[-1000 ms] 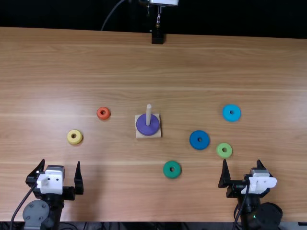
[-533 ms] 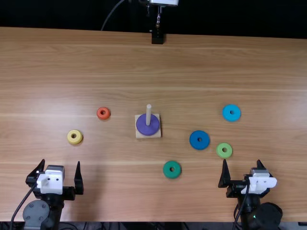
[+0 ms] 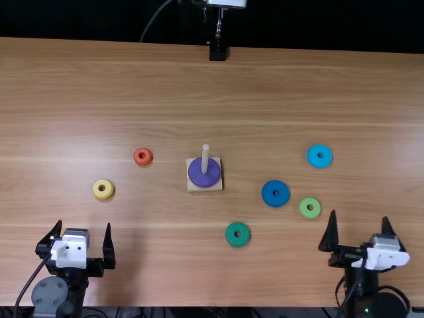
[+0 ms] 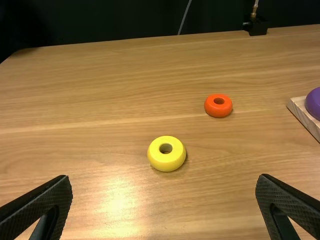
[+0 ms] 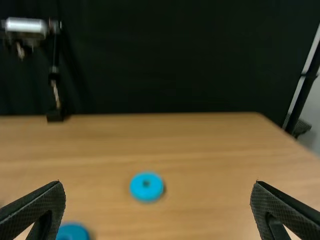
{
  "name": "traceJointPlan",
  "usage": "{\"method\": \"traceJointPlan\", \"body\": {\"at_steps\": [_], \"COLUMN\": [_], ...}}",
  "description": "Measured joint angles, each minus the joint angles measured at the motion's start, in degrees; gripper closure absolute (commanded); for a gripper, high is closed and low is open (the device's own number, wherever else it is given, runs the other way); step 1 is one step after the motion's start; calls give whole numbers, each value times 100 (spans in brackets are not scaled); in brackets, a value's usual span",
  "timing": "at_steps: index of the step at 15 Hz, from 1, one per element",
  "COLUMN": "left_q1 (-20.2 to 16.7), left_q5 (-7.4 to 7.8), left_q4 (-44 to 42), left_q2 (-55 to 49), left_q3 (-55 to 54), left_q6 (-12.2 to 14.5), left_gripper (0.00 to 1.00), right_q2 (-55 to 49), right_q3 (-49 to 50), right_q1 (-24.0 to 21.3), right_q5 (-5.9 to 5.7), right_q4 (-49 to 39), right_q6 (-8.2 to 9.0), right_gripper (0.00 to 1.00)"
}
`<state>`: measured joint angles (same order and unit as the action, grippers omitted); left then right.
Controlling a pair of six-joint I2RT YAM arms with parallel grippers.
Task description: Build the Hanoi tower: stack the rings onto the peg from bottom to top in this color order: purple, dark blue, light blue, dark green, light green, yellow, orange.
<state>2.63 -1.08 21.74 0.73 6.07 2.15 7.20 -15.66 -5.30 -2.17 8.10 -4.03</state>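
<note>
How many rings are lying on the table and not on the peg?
6: the orange ring and yellow ring, left of the peg; the dark green ring, toward the near edge, slightly right; the dark blue ring, light green ring and light blue ring, farther right.

Top view: high above the near edge of the worktop (image 3: pixel 199 86), facing steeply down and far, the most distant of three, spanning both near corners' arms to the far edge. Left wrist view: close, from the left hand (image 3: pixel 83 224), slanting down and far, sharing yellow ring (image 4: pixel 166 161), orange ring (image 4: pixel 218 111) and part of the peg base (image 4: pixel 300 112) with the top view. Right wrist view: higher than the left, from the right hand (image 3: pixel 360 215), facing far at a flatter slant, sharing light blue ring (image 5: pixel 146 194) with the top view; black stand foot (image 3: pixel 217 51), common to all.
</note>
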Motion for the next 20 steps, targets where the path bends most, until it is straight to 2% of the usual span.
{"method": "traceJointPlan", "body": {"at_steps": [4,5,7,10,12,15,17,18,20], "left_q1": [0,0,0,0,0,0,0,0,0], "left_q5": [0,0,0,0,0,2,0,2,0], "left_q4": [2,2,2,2,4,2,2,2,4], "left_q2": [0,-2,0,-2,0,0,0,0,-2], "left_q3": [-2,-2,-2,-2,-2,-2,0,-2,-2], "left_q6": [-2,-4,-2,-2,-4,0,-2,-4,-2], "left_gripper": [0,0,0,0,0,0,0,0,0], "right_q2": [1685,2177,3296,4697,5611,6811,7414,7652,7991], "right_q3": [-1803,-2253,-3032,-4127,-4730,-5075,-5075,-5075,-5075], "right_q1": [2,105,675,1132,1342,1357,1390,1421,1456], "right_q5": [-46,-70,-85,-94,-98,-96,-81,-63,-44], "right_q4": [31,348,1346,2369,2922,3248,3279,3281,3279], "right_q6": [0,0,-4,24,258,1154,1550,1657,1738], "right_gripper": [0,0,0,0,0,0,0,0,0]}}
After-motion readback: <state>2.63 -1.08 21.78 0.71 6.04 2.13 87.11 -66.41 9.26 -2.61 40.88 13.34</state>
